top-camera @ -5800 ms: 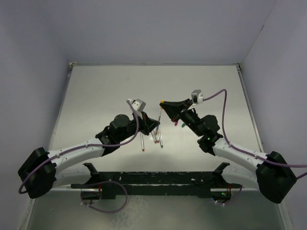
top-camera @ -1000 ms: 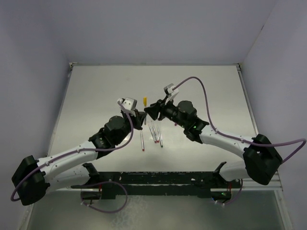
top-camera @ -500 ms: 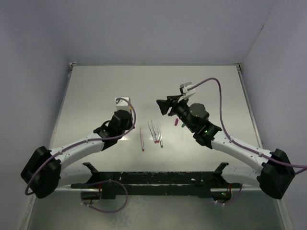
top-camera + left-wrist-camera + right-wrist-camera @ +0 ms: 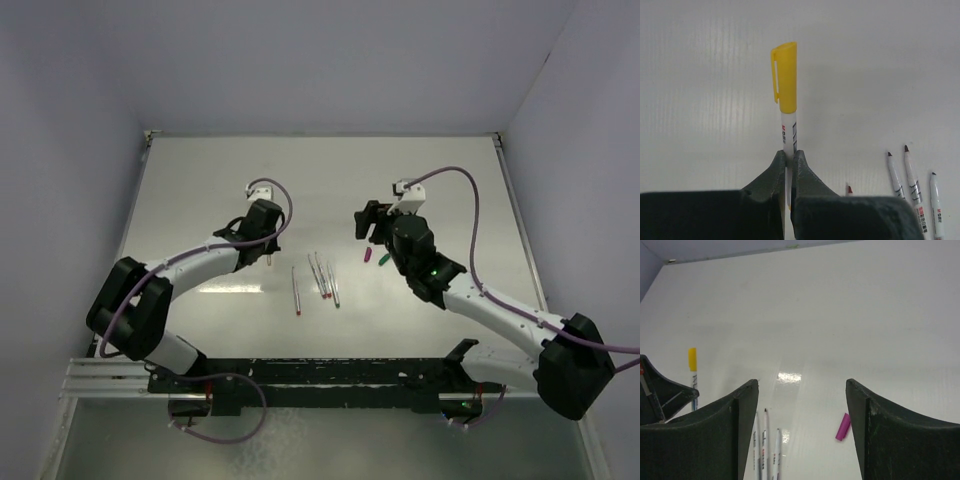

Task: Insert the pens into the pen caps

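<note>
— Left pincer (image 4: 788, 160)?
— Clamped tight on a pen (image 4: 788, 132) wearing the yellow cap (image 4: 786, 75), mid-frame.
— Right pincer (image 4: 802, 385)?
— Spread wide, empty; purple cap (image 4: 842, 426) lies lower right on the counter (image 4: 840, 315).

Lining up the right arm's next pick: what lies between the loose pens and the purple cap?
Nothing: the right wrist view shows only bare table between the loose pens and the purple cap.
</note>
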Controlling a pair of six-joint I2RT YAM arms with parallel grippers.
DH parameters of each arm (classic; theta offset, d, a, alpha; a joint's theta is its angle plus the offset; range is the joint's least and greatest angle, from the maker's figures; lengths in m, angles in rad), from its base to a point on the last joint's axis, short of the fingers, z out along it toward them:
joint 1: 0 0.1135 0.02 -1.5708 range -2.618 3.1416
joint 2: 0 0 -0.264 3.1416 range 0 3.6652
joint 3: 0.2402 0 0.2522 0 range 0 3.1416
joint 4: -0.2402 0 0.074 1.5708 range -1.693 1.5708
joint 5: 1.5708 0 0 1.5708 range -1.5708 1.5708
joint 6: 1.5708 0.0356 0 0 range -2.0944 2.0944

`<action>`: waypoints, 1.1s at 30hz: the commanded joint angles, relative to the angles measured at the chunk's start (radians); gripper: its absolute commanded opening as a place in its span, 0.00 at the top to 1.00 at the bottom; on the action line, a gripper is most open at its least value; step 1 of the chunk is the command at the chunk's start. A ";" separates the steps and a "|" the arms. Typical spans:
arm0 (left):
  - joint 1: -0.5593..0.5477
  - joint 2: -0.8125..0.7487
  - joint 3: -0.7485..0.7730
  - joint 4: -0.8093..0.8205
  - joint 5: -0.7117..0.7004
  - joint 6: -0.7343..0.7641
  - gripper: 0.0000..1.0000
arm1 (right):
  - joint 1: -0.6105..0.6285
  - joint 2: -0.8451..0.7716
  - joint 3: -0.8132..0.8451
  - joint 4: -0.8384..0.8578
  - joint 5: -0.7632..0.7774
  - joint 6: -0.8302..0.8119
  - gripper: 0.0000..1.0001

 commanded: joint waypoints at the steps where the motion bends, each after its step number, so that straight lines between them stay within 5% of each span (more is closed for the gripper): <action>1: 0.042 0.057 0.074 -0.037 0.019 -0.019 1.00 | -0.039 -0.038 -0.040 -0.003 0.025 0.067 0.29; 15: 0.097 0.273 0.171 -0.055 0.005 -0.005 0.98 | -0.079 -0.090 -0.099 -0.009 0.034 0.078 0.32; 18: 0.097 0.292 0.172 -0.049 0.006 -0.014 0.88 | -0.078 -0.091 -0.106 -0.006 0.029 0.076 0.32; 28: 0.097 0.296 0.188 -0.071 0.003 -0.024 0.33 | -0.079 -0.079 -0.109 0.015 0.003 0.072 0.34; 33: 0.097 0.213 0.185 -0.103 -0.001 -0.026 0.29 | -0.079 -0.081 -0.105 0.013 0.007 0.066 0.35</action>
